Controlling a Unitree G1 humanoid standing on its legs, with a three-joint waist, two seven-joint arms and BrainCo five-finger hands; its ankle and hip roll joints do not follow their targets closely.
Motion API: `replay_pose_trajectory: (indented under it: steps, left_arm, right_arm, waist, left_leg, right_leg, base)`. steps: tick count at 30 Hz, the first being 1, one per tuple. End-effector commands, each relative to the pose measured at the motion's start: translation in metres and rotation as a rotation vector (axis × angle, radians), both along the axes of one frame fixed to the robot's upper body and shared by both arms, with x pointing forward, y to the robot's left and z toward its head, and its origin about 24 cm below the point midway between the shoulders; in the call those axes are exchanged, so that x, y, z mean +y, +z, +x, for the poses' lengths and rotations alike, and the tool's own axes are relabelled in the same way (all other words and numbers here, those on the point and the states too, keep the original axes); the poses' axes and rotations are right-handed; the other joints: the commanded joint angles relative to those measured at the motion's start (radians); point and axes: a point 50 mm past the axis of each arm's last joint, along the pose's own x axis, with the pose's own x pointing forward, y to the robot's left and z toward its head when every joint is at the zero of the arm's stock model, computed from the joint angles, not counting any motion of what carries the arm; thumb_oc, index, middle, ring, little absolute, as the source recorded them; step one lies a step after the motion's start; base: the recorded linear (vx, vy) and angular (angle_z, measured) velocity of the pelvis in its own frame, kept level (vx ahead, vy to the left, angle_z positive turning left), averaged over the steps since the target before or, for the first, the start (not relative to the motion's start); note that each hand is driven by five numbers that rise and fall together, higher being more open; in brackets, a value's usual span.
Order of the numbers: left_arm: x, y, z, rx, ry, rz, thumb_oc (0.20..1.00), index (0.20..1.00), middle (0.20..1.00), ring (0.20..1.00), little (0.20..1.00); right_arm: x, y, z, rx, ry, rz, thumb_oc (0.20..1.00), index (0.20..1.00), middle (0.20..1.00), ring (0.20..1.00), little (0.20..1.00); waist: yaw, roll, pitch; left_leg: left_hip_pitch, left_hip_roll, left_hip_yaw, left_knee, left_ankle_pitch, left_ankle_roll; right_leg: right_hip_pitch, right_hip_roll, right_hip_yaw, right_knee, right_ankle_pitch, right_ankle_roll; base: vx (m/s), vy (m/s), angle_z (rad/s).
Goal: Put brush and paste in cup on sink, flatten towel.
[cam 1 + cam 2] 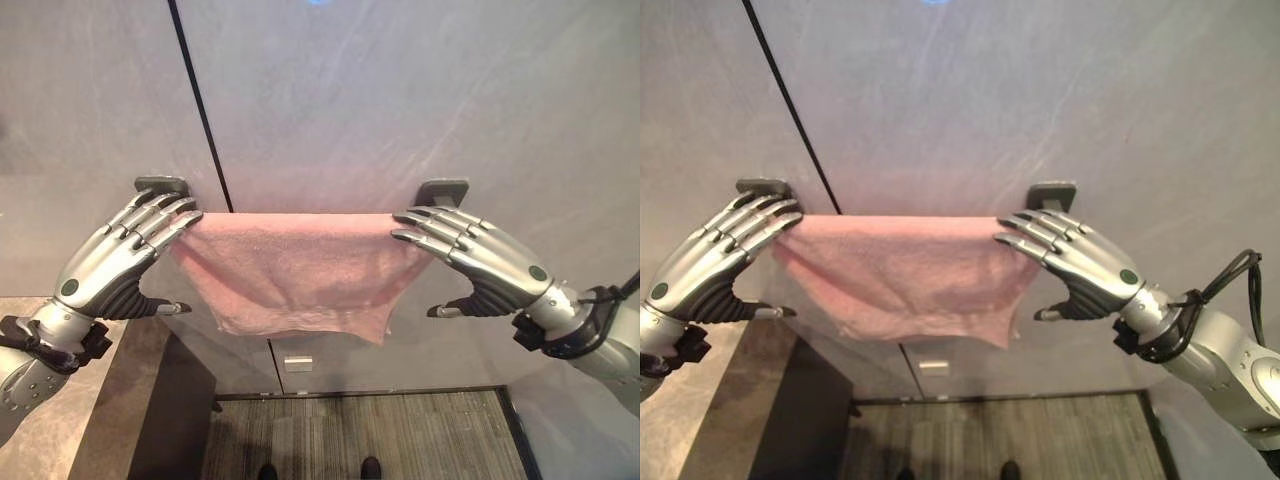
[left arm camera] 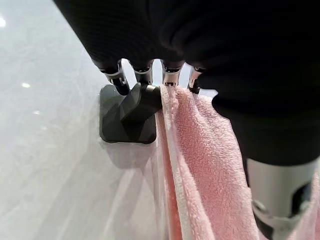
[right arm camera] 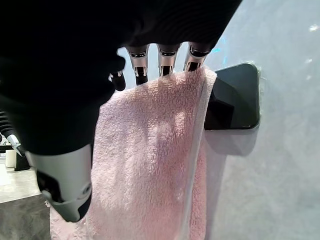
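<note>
Rail itself hidden under the pink towel [image 1: 295,270]; I can make out just the two dark wall brackets, left bracket [image 1: 162,185] and right bracket [image 1: 443,190], at either end of it on the grey wall [image 1: 400,100]. Towel hangs draped over the rail between the brackets, top edge straight, lower hem uneven and sagging lower toward 5 o'clock. Left hand [image 1: 120,262] at 9 o'clock of the towel, fingers [image 1: 165,222] straight and slightly fanned, laid flat across the towel's top corner, tips by the left bracket; thumb held apart below, touching nothing that I can see. Right hand [image 1: 1080,265] at 3 o'clock, mirrors it: fingers [image 1: 1035,232] straight, resting on the towel's other top corner just below the right bracket, thumb hanging free beneath. Neither hand curls round the cloth. Left wrist view adds what the head views lack: fingertips sit right at the bracket's arm, and the towel falls in two layers off the rail. Right wrist view shows the towel's edge lapping against the right bracket, fingertips on the fold at the top. Stone bench [image 1: 70,410] cut off at 7 o'clock; its surface mostly out of sight. My own feet [image 1: 370,467] at 6 o'clock on the floor, cropped by the edge.
</note>
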Motion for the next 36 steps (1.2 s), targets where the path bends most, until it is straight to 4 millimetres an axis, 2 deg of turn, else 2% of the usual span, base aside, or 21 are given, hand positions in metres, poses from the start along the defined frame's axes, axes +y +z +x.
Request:
replay_pose_trajectory:
  steps: [1, 7, 11, 12, 13, 15, 17, 21, 22, 23, 27, 28, 29, 30, 31, 32, 33, 34, 35, 36]
  left_arm:
    - [0.039, -0.039, -0.001, 0.233, 0.220, 0.079, 1.000, 1.000, 1.000, 1.000, 1.000]
    - [0.029, -0.042, 0.007, 0.198, 0.186, 0.014, 1.000, 1.000, 1.000, 1.000, 1.000]
    - [0.017, -0.044, 0.012, 0.174, 0.149, -0.110, 1.000, 1.000, 1.000, 1.000, 1.000]
    - [0.006, -0.043, 0.017, 0.141, 0.109, -0.248, 1.000, 1.000, 1.000, 1.000, 1.000]
    - [-0.001, -0.038, 0.021, 0.087, 0.077, -0.393, 1.000, 1.000, 1.000, 1.000, 1.000]
    - [-0.006, -0.031, 0.026, 0.017, 0.058, -0.486, 1.000, 1.000, 1.000, 1.000, 1.000]
    - [-0.018, -0.008, 0.032, -0.146, -0.007, -0.616, 1.000, 1.000, 1.000, 1.000, 1.000]
    - [-0.024, 0.008, 0.030, -0.285, -0.056, -0.759, 1.000, 1.000, 1.000, 1.000, 1.000]
    - [-0.021, 0.008, 0.025, -0.324, -0.042, -0.840, 1.000, 1.000, 1.000, 1.000, 1.000]
    - [-0.021, 0.008, 0.024, -0.323, -0.041, -0.840, 1.000, 1.000, 1.000, 1.000, 1.000]
    - [-0.012, -0.014, 0.006, -0.289, 0.022, -1.066, 1.000, 1.000, 1.000, 1.000, 1.000]
    - [-0.006, -0.043, -0.009, -0.190, 0.120, -1.161, 1.000, 1.000, 1.000, 1.000, 1.000]
    - [-0.004, -0.060, -0.015, -0.129, 0.172, -1.225, 1.000, 1.000, 1.000, 1.000, 1.000]
    - [-0.004, -0.061, -0.016, -0.124, 0.173, -1.226, 1.000, 1.000, 1.000, 1.000, 1.000]
    - [-0.003, -0.072, -0.021, -0.078, 0.213, -1.254, 1.000, 1.000, 1.000, 1.000, 1.000]
    - [-0.006, -0.108, -0.034, 0.111, 0.284, -1.395, 1.000, 1.000, 1.000, 1.000, 1.000]
    - [-0.007, -0.115, -0.038, 0.160, 0.308, -1.384, 1.000, 1.000, 1.000, 1.000, 1.000]
    - [-0.007, -0.116, -0.038, 0.163, 0.309, -1.383, 1.000, 1.000, 1.000, 1.000, 1.000]
    - [-0.012, -0.132, -0.043, 0.248, 0.333, -1.416, 1.000, 1.000, 1.000, 1.000, 1.000]
    - [-0.020, -0.160, -0.052, 0.432, 0.376, -1.438, 1.000, 1.000, 1.000, 1.000, 1.000]
  right_arm:
    - [-0.027, -0.020, 0.016, 0.083, -0.183, 0.006, 1.000, 1.000, 1.000, 1.000, 1.000]
    - [-0.020, -0.023, 0.019, 0.079, -0.165, 0.036, 1.000, 1.000, 1.000, 1.000, 1.000]
    - [-0.016, -0.021, 0.020, 0.055, -0.155, 0.080, 1.000, 1.000, 1.000, 1.000, 1.000]
    - [-0.009, -0.019, 0.022, 0.060, -0.121, 0.229, 1.000, 1.000, 1.000, 1.000, 1.000]
    - [-0.005, -0.017, 0.025, 0.106, -0.085, 0.530, 1.000, 1.000, 1.000, 1.000, 1.000]
    - [0.001, -0.006, 0.028, 0.065, -0.038, 0.681, 1.000, 1.000, 1.000, 1.000, 1.000]
    - [0.015, 0.019, 0.032, -0.054, 0.056, 0.885, 1.000, 1.000, 1.000, 1.000, 1.000]
    - [0.023, 0.038, 0.023, -0.148, 0.150, 1.037, 1.000, 1.000, 1.000, 1.000, 1.000]
    - [0.022, 0.041, 0.018, -0.169, 0.171, 1.100, 1.000, 1.000, 1.000, 1.000, 1.000]
    - [0.022, 0.041, 0.018, -0.167, 0.171, 1.100, 1.000, 1.000, 1.000, 1.000, 1.000]
    - [0.005, 0.032, 0.000, -0.201, 0.122, 1.218, 1.000, 1.000, 1.000, 1.000, 1.000]
    - [-0.014, 0.014, -0.015, -0.227, -0.028, 1.207, 1.000, 1.000, 1.000, 1.000, 1.000]
    - [-0.021, -0.001, -0.019, -0.181, -0.100, 1.237, 1.000, 1.000, 1.000, 1.000, 1.000]
    - [-0.021, -0.001, -0.020, -0.178, -0.103, 1.236, 1.000, 1.000, 1.000, 1.000, 1.000]
    - [-0.025, -0.012, -0.023, -0.137, -0.153, 1.244, 1.000, 1.000, 1.000, 1.000, 1.000]
    - [-0.032, -0.054, -0.029, 0.077, -0.288, 1.282, 1.000, 1.000, 1.000, 1.000, 1.000]
    - [-0.034, -0.068, -0.032, 0.163, -0.329, 1.286, 1.000, 1.000, 1.000, 1.000, 1.000]
    - [-0.034, -0.069, -0.032, 0.165, -0.330, 1.286, 1.000, 1.000, 1.000, 1.000, 1.000]
    - [-0.035, -0.086, -0.037, 0.252, -0.385, 1.255, 1.000, 1.000, 1.000, 1.000, 1.000]
    - [-0.034, -0.112, -0.044, 0.389, -0.465, 1.164, 1.000, 1.000, 1.000, 1.000, 1.000]
  waist:
    - [-0.014, -0.011, 0.035]
    - [-0.014, -0.012, 0.034]
    - [-0.015, -0.012, 0.031]
    - [-0.015, -0.012, 0.029]
    - [-0.016, -0.011, 0.029]
    - [-0.015, -0.012, 0.024]
    - [-0.010, -0.012, 0.014]
    - [-0.009, -0.015, 0.008]
    - [-0.009, -0.017, 0.007]
    - [-0.010, -0.016, 0.007]
    - [-0.015, -0.016, 0.012]
    - [-0.021, -0.015, 0.020]
    - [-0.024, -0.015, 0.026]
    - [-0.023, -0.015, 0.021]
    - [-0.025, -0.014, 0.026]
    - [-0.031, -0.013, 0.046]
    - [-0.034, -0.014, 0.050]
    - [-0.034, -0.014, 0.047]
    - [-0.036, -0.014, 0.051]
    - [-0.040, -0.012, 0.059]
  left_leg:
    - [-0.009, -0.029, 0.032, 0.011, -0.007, 0.006]
    - [-0.004, -0.027, 0.035, 0.011, -0.007, 0.004]
    - [-0.001, -0.026, 0.038, 0.011, -0.007, 0.003]
    - [-0.001, -0.024, 0.038, 0.011, -0.006, 0.003]
    - [0.004, -0.021, 0.036, 0.011, -0.005, 0.002]
    - [0.005, -0.019, 0.037, 0.011, -0.006, 0.002]
    - [0.012, -0.017, 0.040, 0.011, -0.007, 0.000]
    - [0.018, -0.014, 0.044, 0.011, -0.008, -0.001]
    - [0.021, -0.013, 0.045, 0.011, -0.010, -0.001]
    - [0.022, -0.013, 0.045, 0.011, -0.010, -0.001]
    - [0.018, -0.013, 0.044, 0.011, 0.003, 0.005]
    - [0.015, -0.014, 0.044, 0.011, 0.003, 0.009]
    - [0.014, -0.015, 0.044, 0.011, 0.004, 0.010]
    - [0.018, -0.015, 0.043, 0.011, -0.007, 0.009]
    - [0.019, -0.015, 0.044, 0.011, -0.007, 0.010]
    - [0.018, -0.016, 0.042, 0.011, -0.008, 0.013]
    - [0.010, -0.017, 0.041, 0.011, -0.001, 0.014]
    - [0.010, -0.017, 0.040, 0.011, -0.001, 0.014]
    - [0.007, -0.018, 0.040, 0.011, 0.001, 0.015]
    - [0.008, -0.018, 0.039, 0.011, 0.003, 0.016]
  right_leg:
    - [0.068, -0.030, -0.022, 0.012, -0.050, 0.063]
    - [0.070, -0.027, -0.020, 0.012, -0.053, 0.061]
    - [0.071, -0.026, -0.020, 0.012, -0.053, 0.059]
    - [0.073, -0.026, -0.019, 0.012, -0.054, 0.057]
    - [0.077, -0.026, -0.018, 0.012, -0.054, 0.054]
    - [0.078, -0.026, -0.018, 0.012, -0.055, 0.052]
    - [0.083, -0.023, -0.015, 0.012, -0.054, 0.046]
    - [0.087, -0.021, -0.013, 0.012, -0.052, 0.042]
    - [0.089, -0.020, -0.010, 0.012, -0.053, 0.039]
    - [0.089, -0.020, -0.010, 0.012, -0.053, 0.039]
    - [0.083, -0.019, -0.008, 0.012, -0.040, 0.032]
    - [0.079, -0.019, -0.007, 0.012, -0.038, 0.032]
    - [0.078, -0.019, -0.009, 0.012, -0.037, 0.032]
    - [0.083, -0.019, -0.009, 0.012, -0.046, 0.034]
    - [0.083, -0.019, -0.009, 0.012, -0.046, 0.034]
    - [0.084, -0.017, -0.011, 0.012, -0.048, 0.034]
    - [0.077, -0.017, -0.011, 0.012, -0.042, 0.034]
    - [0.076, -0.017, -0.011, 0.012, -0.042, 0.034]
    - [0.076, -0.016, -0.014, 0.012, -0.043, 0.035]
    - [0.079, -0.016, -0.018, 0.012, -0.042, 0.036]
  base:
    - [0.00, 0.000, 0.00]
    - [0.00, 0.000, 0.00]
    - [0.00, 0.000, 0.00]
    - [0.00, 0.000, 0.00]
    - [0.00, 0.000, 0.00]
    - [0.00, 0.000, 0.00]
    - [-0.01, -0.010, -0.02]
    - [0.00, 0.000, 0.00]
    - [0.00, -0.011, -0.04]
    - [0.00, -0.011, -0.04]
    - [-0.04, -0.007, -0.06]
    - [-0.01, -0.009, -0.13]
    - [0.03, -0.006, -0.09]
    - [0.00, 0.000, 0.00]
    - [0.00, 0.000, 0.00]
    - [-0.07, -0.019, 0.00]
    - [-0.06, -0.019, 0.00]
    - [-0.05, -0.013, 0.00]
    - [-0.04, -0.019, -0.01]
    - [-0.05, -0.022, 0.00]
